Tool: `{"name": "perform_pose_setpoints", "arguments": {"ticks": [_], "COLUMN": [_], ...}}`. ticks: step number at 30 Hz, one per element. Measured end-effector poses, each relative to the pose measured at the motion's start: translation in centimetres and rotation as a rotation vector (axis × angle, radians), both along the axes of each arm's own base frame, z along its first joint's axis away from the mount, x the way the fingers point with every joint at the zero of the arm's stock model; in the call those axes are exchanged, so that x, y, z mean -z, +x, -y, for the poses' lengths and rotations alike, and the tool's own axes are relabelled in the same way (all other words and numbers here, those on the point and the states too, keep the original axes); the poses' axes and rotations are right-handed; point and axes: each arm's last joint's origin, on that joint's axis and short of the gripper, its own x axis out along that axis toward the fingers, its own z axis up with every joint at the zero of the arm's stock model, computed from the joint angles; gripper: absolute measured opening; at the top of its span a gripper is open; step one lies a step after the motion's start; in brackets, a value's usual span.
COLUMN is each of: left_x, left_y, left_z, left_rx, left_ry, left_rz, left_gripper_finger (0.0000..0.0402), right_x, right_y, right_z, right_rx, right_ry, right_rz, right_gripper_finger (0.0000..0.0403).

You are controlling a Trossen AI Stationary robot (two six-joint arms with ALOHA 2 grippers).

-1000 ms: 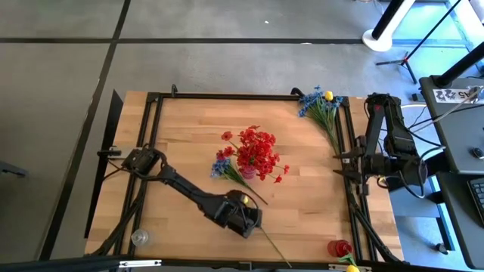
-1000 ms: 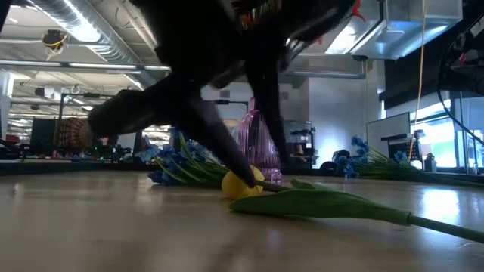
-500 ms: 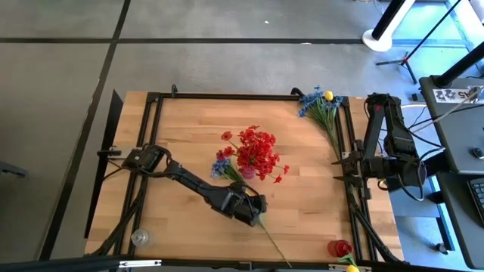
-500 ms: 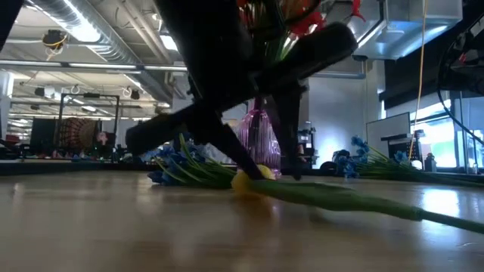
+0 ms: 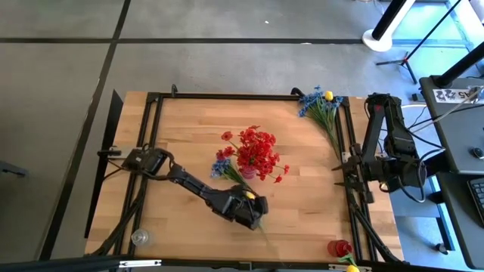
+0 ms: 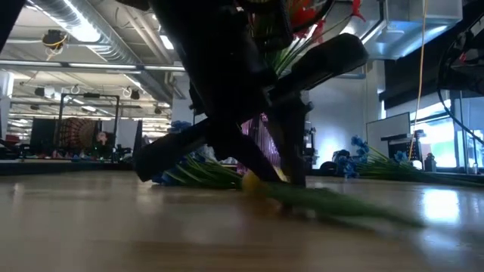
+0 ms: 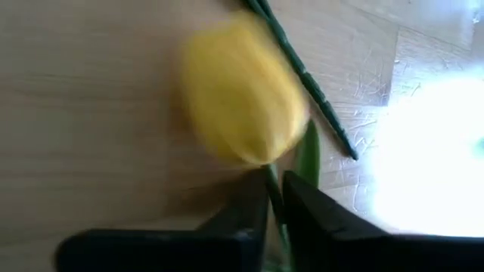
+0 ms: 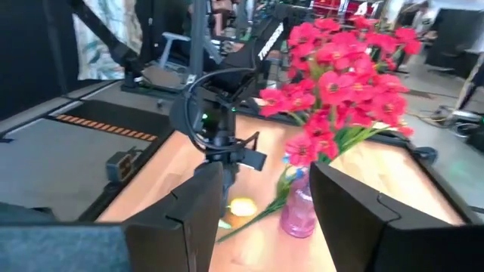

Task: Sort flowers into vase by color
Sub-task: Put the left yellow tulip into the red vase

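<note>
My left claw [image 7: 274, 198], pinched shut on the stem of the yellow flower [image 7: 240, 97]; my right claw [image 5: 342, 171], fingers spread, empty, at the surface [image 5: 181, 128] edge.

Overhead straight down, low level across the table [image 5: 189, 128] — 2 wrist views, all sharing the yellow flower [image 7: 240, 97].

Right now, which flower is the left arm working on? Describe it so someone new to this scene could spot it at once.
Start at the purple vase of red flowers in the middle of the wooden table. Just in front of it, toward the table's near edge, the left gripper has its fingers shut on a green stem. That stem carries a yellow tulip, the only yellow bloom lying beside the vase.
</note>
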Motion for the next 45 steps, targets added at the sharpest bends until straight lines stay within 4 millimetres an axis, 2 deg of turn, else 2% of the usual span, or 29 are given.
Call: {"name": "perform_pose_setpoints", "arguments": {"ticks": [2,5,9,14,17,20,25,29,32,36,42,45], "left_x": [-0.1,-1.2,-4.3,-9.0,-12.0,-13.7,-14.7,-15.0,-15.2,-15.2,-15.3,-15.3], "left_y": [0.0,0.3,1.4,3.3,4.5,5.3,6.4,6.5,6.5,6.8,7.1,7.1], "left_z": [0.5,1.6,3.4,5.3,5.3,4.3,2.6,2.5,2.4,1.6,0.8,0.8], "left_rx": [0.002,0.062,0.181,0.380,0.501,0.551,0.638,0.667,0.675,0.678,0.668,0.668], "left_ry": [0.038,0.138,0.324,0.644,0.873,1.067,1.214,1.297,1.340,1.376,1.386,1.387], "left_rz": [0.020,0.070,0.165,0.335,0.411,0.445,0.480,0.466,0.462,0.429,0.415,0.415], "left_gripper_finger": [0.0010,0.0009,0.0004,0.0004,0.0004,0.0004,0.0004,0.0004,0.0003,0.0003,0.0004,0.0005], "right_x": [-0.1,-0.5,-1.0,-1.2,-1.2,-1.1,-0.6,0.0,0.7,1.5,2.6,3.0], "right_y": [0.0,0.0,0.0,0.0,0.0,0.1,0.3,0.5,1.1,3.6,8.4,9.8], "right_z": [-0.1,-0.2,-0.5,-0.6,-0.6,-0.6,-1.7,-3.0,-4.0,-5.0,-5.9,-5.8], "right_rx": [-0.007,-0.010,-0.050,-0.078,-0.064,-0.048,-0.020,-0.007,0.082,0.192,0.117,0.086], "right_ry": [0.014,0.059,0.107,0.112,0.109,0.119,0.115,0.102,0.057,0.023,0.084,0.086], "right_rz": [0.000,0.011,0.018,0.022,0.024,0.019,0.004,-0.017,-0.003,-0.030,-0.157,-0.191], "right_gripper_finger": [0.0200,0.0200,0.0200,0.0200,0.0200,0.0200,0.0200,0.0200,0.0200,0.0200,0.0200,0.0200]}}
